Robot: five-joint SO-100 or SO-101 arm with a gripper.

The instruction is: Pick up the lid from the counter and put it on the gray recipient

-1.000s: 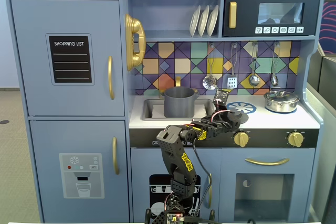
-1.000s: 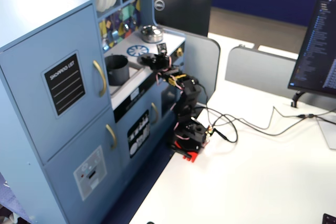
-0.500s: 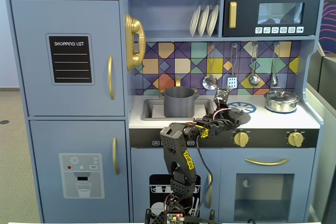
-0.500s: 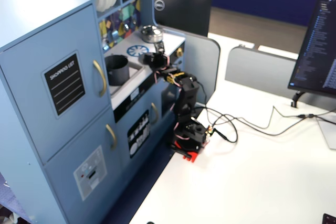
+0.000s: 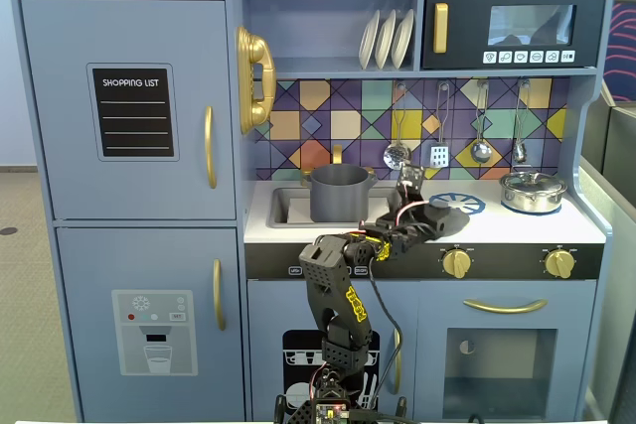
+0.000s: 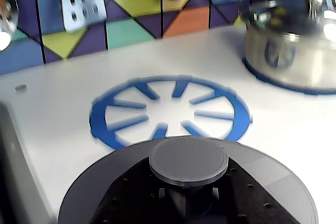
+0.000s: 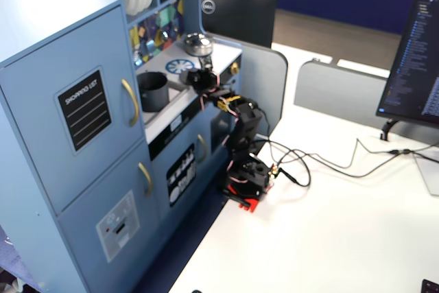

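The dark-gray lid [image 6: 273,182] fills the bottom of the wrist view, with its round knob [image 6: 189,160] in the middle. My gripper [image 6: 189,195] is shut on the knob stem, black fingers [image 6: 247,198] on either side. In a fixed view the gripper [image 5: 425,215] holds the lid [image 5: 445,214] just above the counter, at the near left edge of the blue burner mark [image 5: 469,203]. The gray pot [image 5: 340,193] stands open in the sink, left of the lid. It also shows in the other fixed view [image 7: 152,90], beside the gripper [image 7: 199,77].
A shiny steel pot [image 5: 533,191] with its own lid stands on the right burner, also in the wrist view [image 6: 294,51]. Utensils [image 5: 438,154] hang on the tiled back wall. Gold knobs [image 5: 456,263] line the counter front. The blue burner mark [image 6: 168,108] lies ahead of the lid.
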